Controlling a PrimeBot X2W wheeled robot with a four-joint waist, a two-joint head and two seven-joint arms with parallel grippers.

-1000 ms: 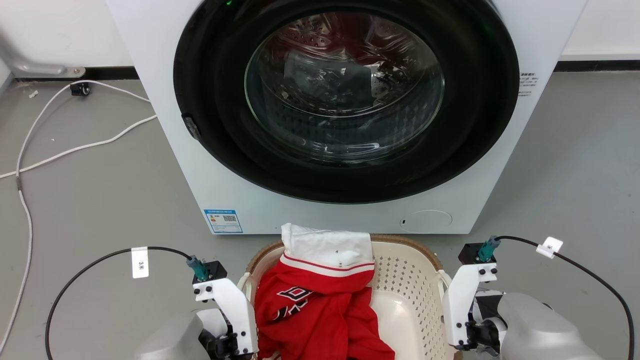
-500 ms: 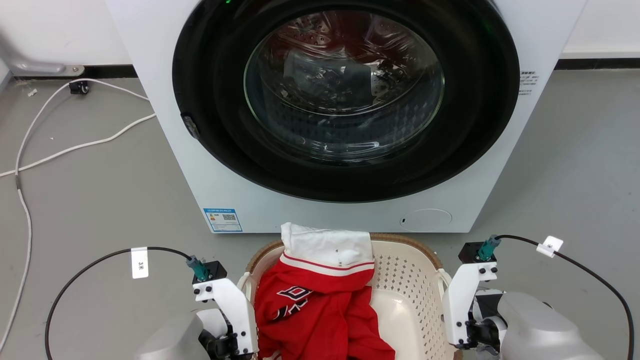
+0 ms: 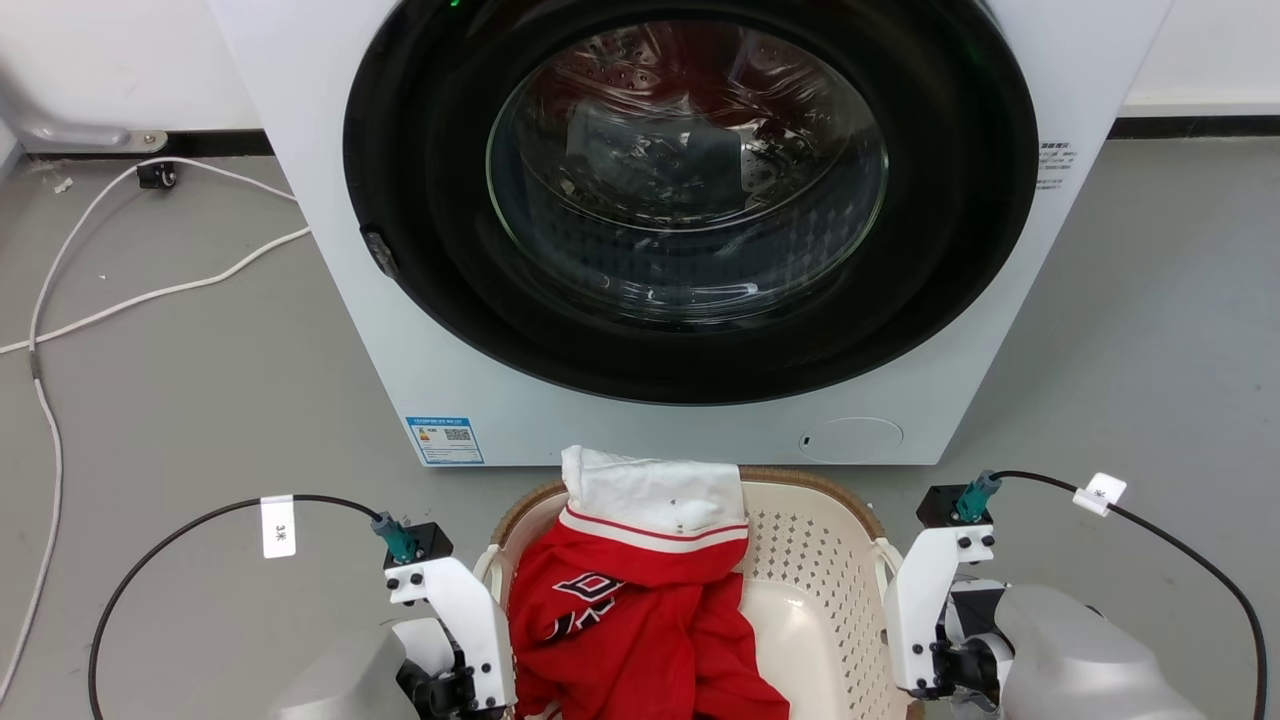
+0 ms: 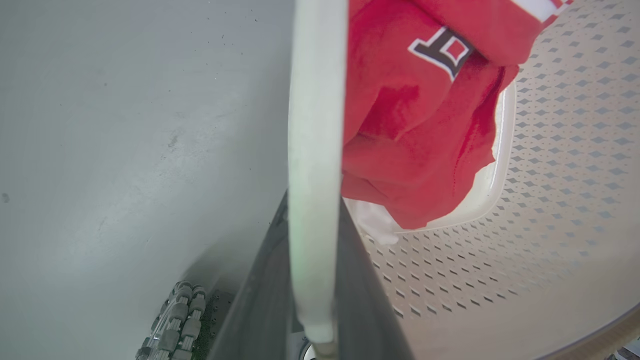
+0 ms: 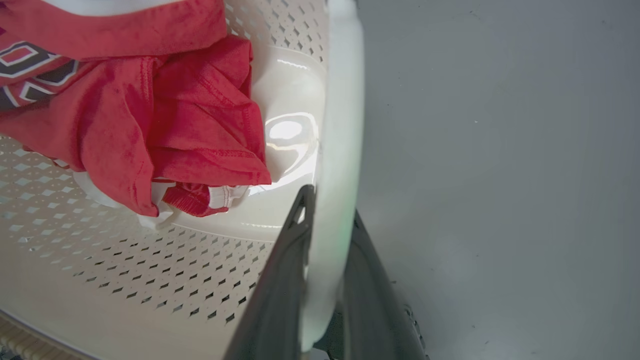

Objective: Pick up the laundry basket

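1. Laundry basket [image 3: 820, 560], cream with perforated walls and a brown woven-look rim, sits at the bottom middle of the head view. It is just in front of the washing machine [image 3: 330, 250] and between the robot's two arms.
2. Left end effector [image 4: 314, 200]: its two dark fingers are pinched on the left loop handle [image 4: 315, 100], one finger on each side of the white band.
3. Right end effector [image 5: 330, 202]: its fingers are pinched the same way on the right loop handle [image 5: 342, 100].
4. A red garment [image 3: 620, 620] with dark lettering fills the basket's left half, and its white part is draped over the far rim. The basket's smooth bottom and right wall are bare.
5. The washing machine's round glass door [image 3: 690, 170] is closed, with dark laundry showing behind it. A blue label [image 3: 445, 440] is stuck low on the machine's front.
6. The grey floor [image 3: 180, 420] lies on both sides of the basket. A white cable [image 3: 150, 295] trails across it to the robot's left, well apart from the basket.
7. Thin black cables [image 3: 1180, 560] loop out from both wrists above the floor and do not touch the basket.
8. Whether the basket's base touches the floor cannot be told.
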